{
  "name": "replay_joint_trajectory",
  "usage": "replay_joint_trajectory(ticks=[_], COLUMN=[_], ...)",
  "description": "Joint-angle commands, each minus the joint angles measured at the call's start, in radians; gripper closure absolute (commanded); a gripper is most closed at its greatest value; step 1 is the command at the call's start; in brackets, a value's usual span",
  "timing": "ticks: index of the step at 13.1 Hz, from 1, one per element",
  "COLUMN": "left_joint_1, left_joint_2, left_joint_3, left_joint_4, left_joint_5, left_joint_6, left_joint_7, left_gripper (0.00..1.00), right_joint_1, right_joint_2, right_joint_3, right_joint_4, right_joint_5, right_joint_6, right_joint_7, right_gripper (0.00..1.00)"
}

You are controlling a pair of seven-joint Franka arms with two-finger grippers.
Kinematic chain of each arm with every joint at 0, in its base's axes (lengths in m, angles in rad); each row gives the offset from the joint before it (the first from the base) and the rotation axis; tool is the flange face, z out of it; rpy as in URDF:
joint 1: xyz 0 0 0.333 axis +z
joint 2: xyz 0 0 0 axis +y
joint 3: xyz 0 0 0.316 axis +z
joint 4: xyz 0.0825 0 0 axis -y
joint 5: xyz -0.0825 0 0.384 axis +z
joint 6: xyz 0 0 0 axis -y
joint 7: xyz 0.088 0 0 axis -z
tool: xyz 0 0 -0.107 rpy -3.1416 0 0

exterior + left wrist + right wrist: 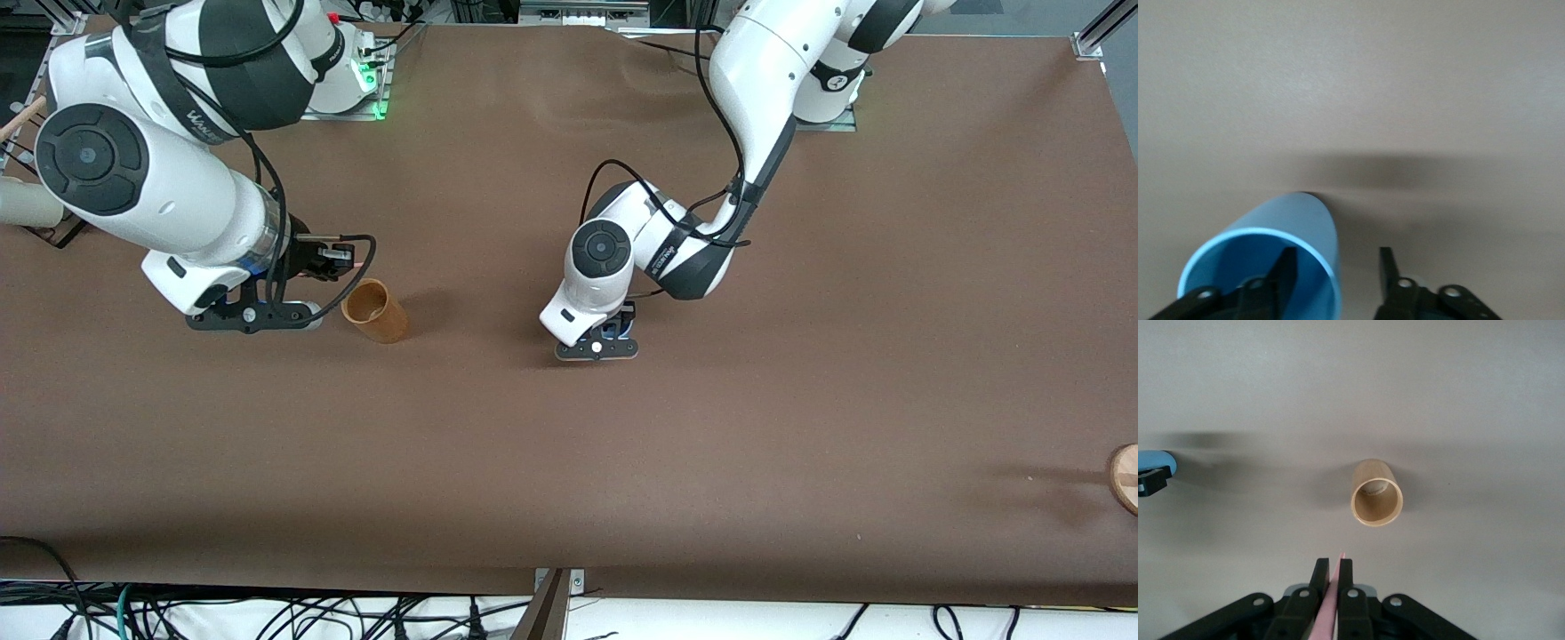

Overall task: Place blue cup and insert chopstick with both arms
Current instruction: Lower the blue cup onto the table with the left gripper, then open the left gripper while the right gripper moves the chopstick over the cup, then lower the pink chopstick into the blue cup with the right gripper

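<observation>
The blue cup stands upright on the brown table near its middle. In the front view only a bit of blue shows under the left hand. My left gripper is open, one finger inside the cup and the other outside, straddling the wall; in the front view the gripper is low over the table. My right gripper is shut on the pale pink chopstick, whose tip pokes out past the fingertips. In the front view this gripper hovers beside the brown cup.
The orange-brown cup stands open end up toward the right arm's end of the table. A white cup lies at that end's edge. A round wooden piece sits at the left arm's end.
</observation>
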Motion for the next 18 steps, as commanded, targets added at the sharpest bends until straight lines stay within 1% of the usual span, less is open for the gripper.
replay_joint_trajectory(ticks=[1, 3, 4, 5, 7, 8, 9, 11, 12, 13, 15, 17, 18], left_joint_1=[0.026, 0.079, 0.12, 0.182, 0.297, 0.35, 0.416, 0.525, 0.57, 0.596, 0.632, 0.626, 0.622], left_joint_2=[-0.087, -0.176, -0.231, -0.277, -0.358, -0.407, -0.444, -0.504, -0.535, -0.572, -0.645, -0.7, -0.711], left_joint_3=[0.006, 0.011, 0.011, 0.011, 0.016, 0.019, 0.019, 0.022, 0.035, 0.058, 0.077, 0.076, 0.076], left_joint_4=[0.028, 0.061, 0.06, 0.057, 0.055, 0.043, 0.04, 0.039, 0.032, 0.017, -0.05, -0.118, -0.139], left_joint_5=[-0.096, -0.123, -0.115, -0.114, -0.107, -0.1, -0.085, -0.083, -0.083, -0.083, -0.075, 0.026, 0.035], left_joint_6=[-0.152, -0.3, -0.344, -0.394, -0.512, -0.528, -0.546, -0.608, -0.622, -0.626, -0.654, -0.657, -0.659], left_joint_7=[0.009, 0.014, 0.023, 0.085, 0.311, 0.401, 0.444, 0.493, 0.523, 0.556, 0.671, 0.727, 0.728], left_gripper=[0.0, 0.0, 0.0, 0.0, 0.0, 0.0, 0.0, 0.0, 0.0, 0.0, 0.0, 0.0, 0.0], right_joint_1=[0.033, 0.082, 0.108, 0.133, 0.196, 0.222, 0.251, 0.308, 0.334, 0.349, 0.38, 0.389, 0.392], right_joint_2=[0.019, 0.033, 0.045, 0.057, 0.083, 0.099, 0.115, 0.152, 0.172, 0.191, 0.217, 0.241, 0.249], right_joint_3=[0.002, 0.003, 0.002, 0.003, 0.002, 0.003, 0.003, 0.002, 0.002, 0.003, 0.002, 0.0, 0.002], right_joint_4=[0.023, 0.024, 0.026, 0.026, 0.029, 0.029, 0.029, 0.029, 0.029, 0.029, 0.029, 0.029, 0.029], right_joint_5=[0.005, 0.02, 0.046, 0.074, 0.092, 0.1, 0.105, 0.105, 0.105, 0.105, 0.102, 0.102, 0.102], right_joint_6=[0.021, 0.076, 0.106, 0.145, 0.232, 0.275, 0.319, 0.408, 0.453, 0.491, 0.53, 0.559, 0.576], right_joint_7=[0.037, 0.133, 0.187, 0.25, 0.365, 0.421, 0.477, 0.589, 0.645, 0.696, 0.729, 0.743, 0.752], right_gripper=[1.0, 1.0, 1.0, 1.0, 1.0, 1.0, 1.0, 1.0, 1.0, 1.0, 1.0, 1.0, 1.0])
